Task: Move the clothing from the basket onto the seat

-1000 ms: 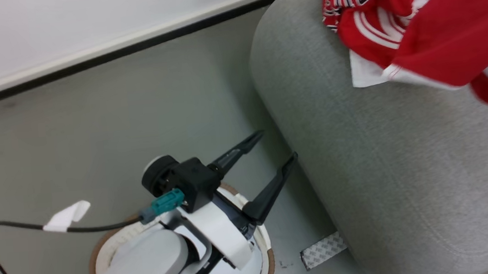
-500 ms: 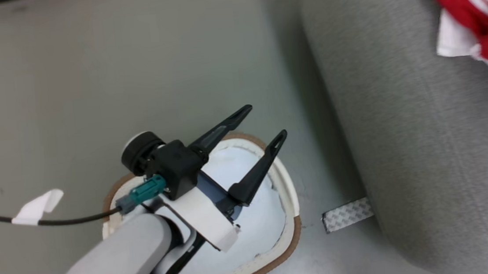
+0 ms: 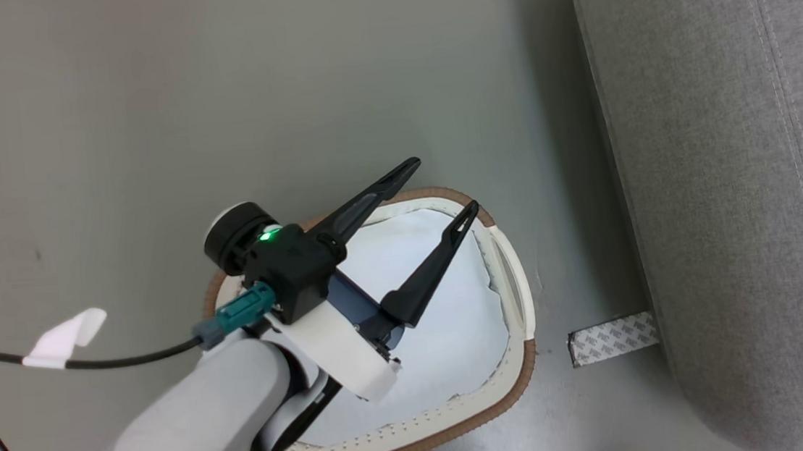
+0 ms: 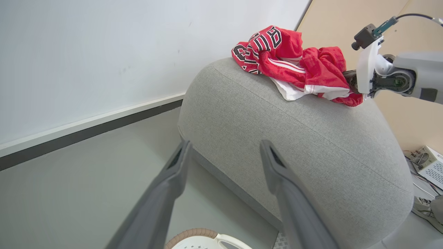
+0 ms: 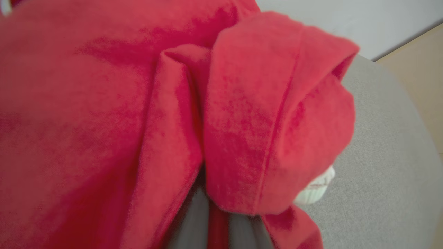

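On the rounded top of the seat [image 4: 311,145], a big cushion of light grey woven fabric with soft edges, the clothing [image 4: 294,64] lies in a crumpled red heap, white stripes and dark lettering showing; the right gripper [image 5: 217,224] has its fingers pinched together on a hemmed fold of the red cloth. Beside the seat, on the smooth grey floor [image 3: 143,95], stands the basket [image 3: 524,378]: rounded white plastic, pierced with small holes, brown-rimmed, a pale cloth [image 3: 452,308] lying inside. Left gripper [image 3: 443,185] hangs above it, long dark tapered fingers spread wide, nothing between them.
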